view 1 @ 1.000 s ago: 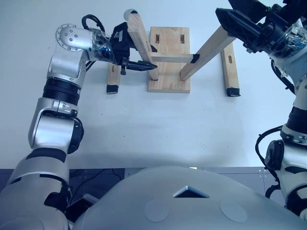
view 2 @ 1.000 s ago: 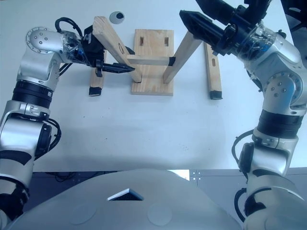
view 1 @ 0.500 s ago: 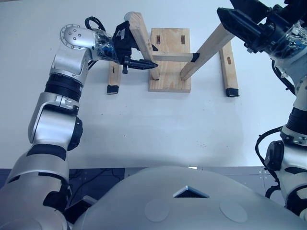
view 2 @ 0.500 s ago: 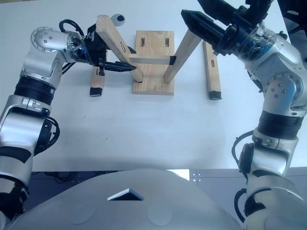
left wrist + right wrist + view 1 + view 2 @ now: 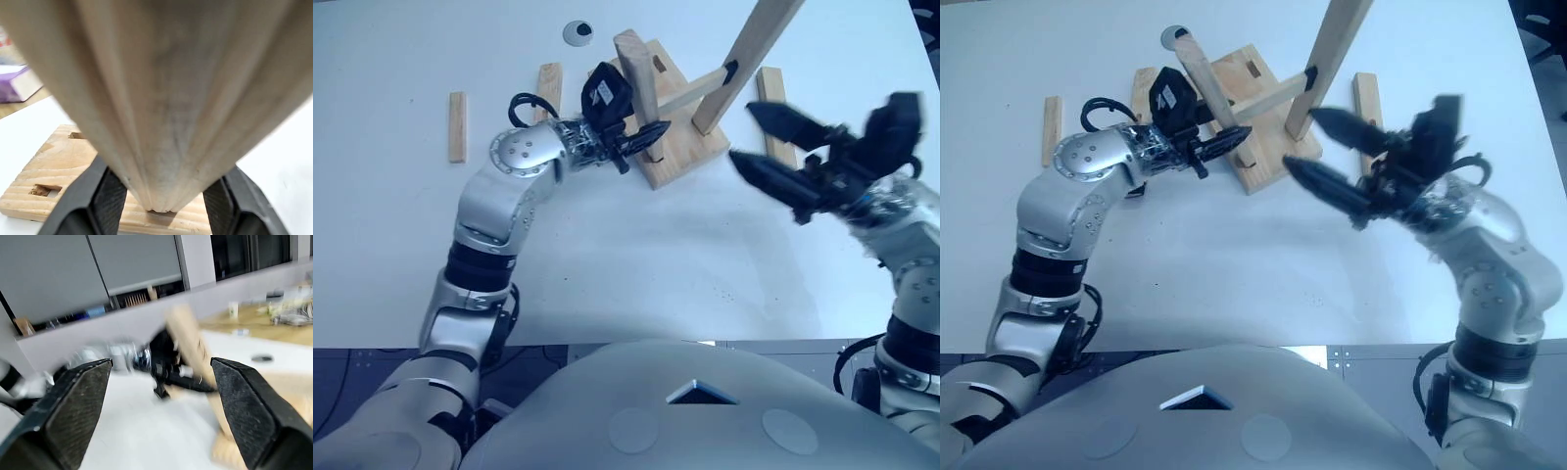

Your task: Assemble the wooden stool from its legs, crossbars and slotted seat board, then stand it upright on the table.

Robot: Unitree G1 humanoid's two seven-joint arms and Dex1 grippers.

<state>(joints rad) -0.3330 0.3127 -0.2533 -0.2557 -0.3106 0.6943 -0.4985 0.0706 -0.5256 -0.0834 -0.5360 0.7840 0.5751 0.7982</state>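
Left eye view, stock on hand, largest first.

1. Table (image 5: 607,255): white, carries everything.
2. Seat board (image 5: 683,147): upper centre of the frame, flat on the table, slots up, skewed. I judge it lies this way so the legs can go down into it.
3. Legs, four.
   - Held leg (image 5: 634,69): stands tilted on the board, my left claw (image 5: 651,135) clamped on it low down. In the left wrist view its end meets the board between my fingers (image 5: 98,200), a grip low enough to steer that end into its slot.
   - Free leg (image 5: 749,49): rises off the top edge, unheld.
   - Right spare (image 5: 771,93): flat, just right of the board.
   - Left spare (image 5: 548,86): flat, left of the board.
4. Crossbars, two.
   - Fitted bar (image 5: 690,90): bridges the two standing legs, and likely props the free one.
   - Loose bar (image 5: 457,125): far left, well apart.
5. Right claw (image 5: 740,130): fingers spread wide, empty, right of the board and facing it. I'd say it is placed to take the leg my left claw holds.
6. Disc (image 5: 576,32): small, top edge.

Task standing: roughly half built, stool not yet upright.
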